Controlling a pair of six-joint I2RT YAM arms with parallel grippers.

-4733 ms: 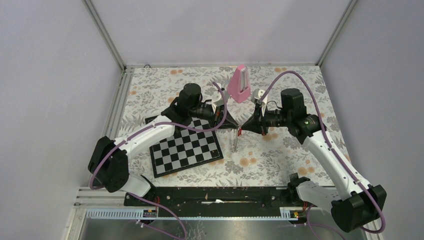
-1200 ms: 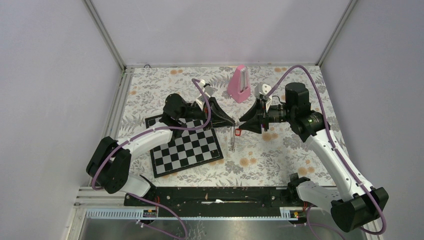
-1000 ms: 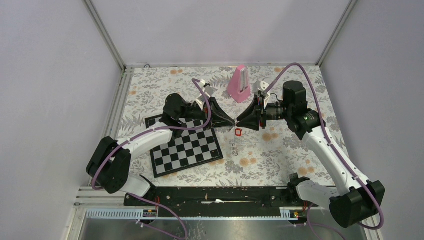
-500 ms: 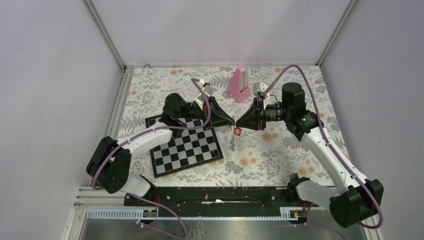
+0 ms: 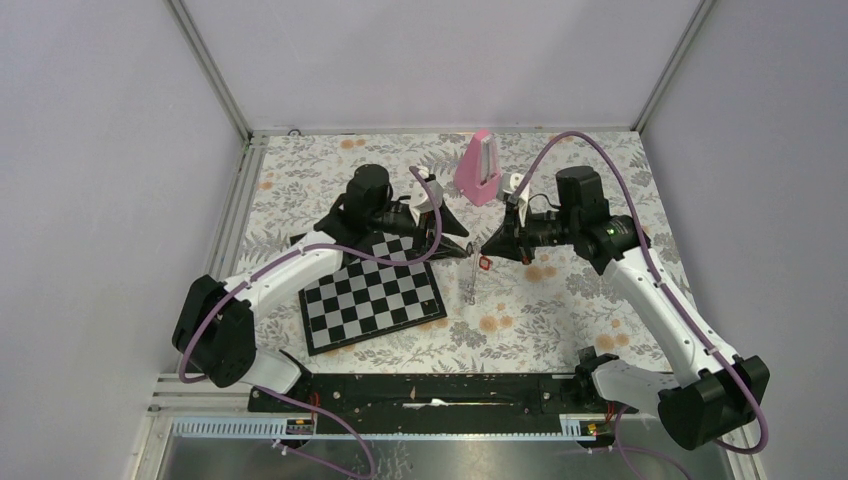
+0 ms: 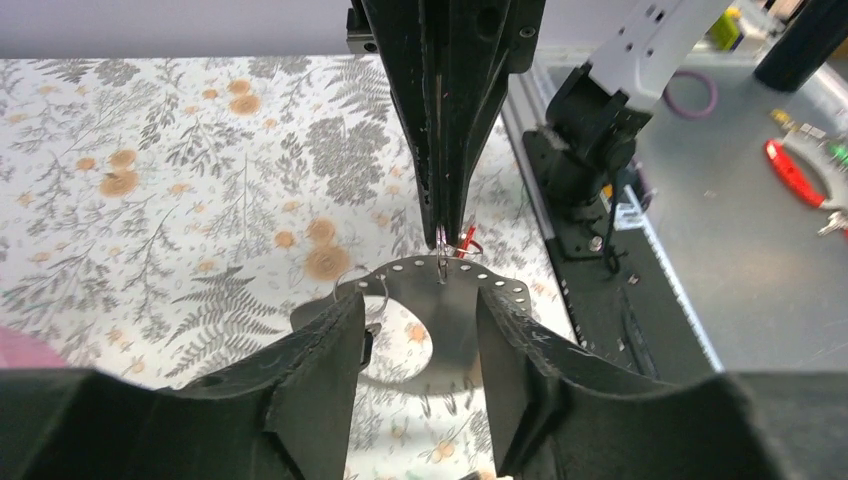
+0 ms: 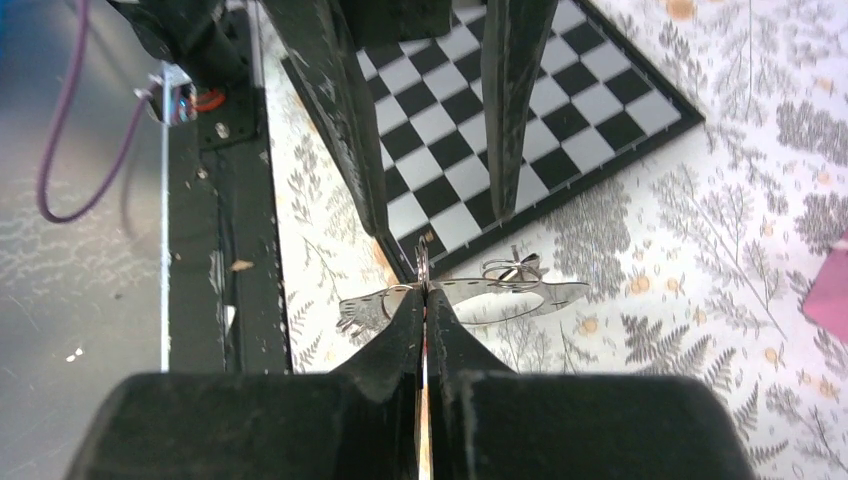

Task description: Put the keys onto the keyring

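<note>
The keyring (image 6: 452, 312), a pale grey loop with holes along its rim, hangs above the floral cloth between both grippers. It shows at a slant in the right wrist view (image 7: 480, 297) and as a thin strip from above (image 5: 470, 282). My right gripper (image 7: 424, 292) (image 5: 486, 248) is shut on its upper rim. The red-headed key (image 6: 467, 242) (image 5: 484, 263) hangs right at that pinch. A thin wire ring with a small metal piece (image 7: 512, 268) sits on the loop; whether it is the silver key I cannot tell. My left gripper (image 6: 420, 300) (image 5: 462, 244) stands open, fingers either side of the loop.
A black-and-white chessboard (image 5: 372, 295) lies under the left arm. The pink metronome (image 5: 479, 168) stands at the back, just behind the grippers. A black rail (image 5: 430, 390) runs along the near edge, with the grey metal bench beyond it.
My right gripper has closed on the keyring's rim. My left gripper has opened and let go of it, but has hardly moved.
</note>
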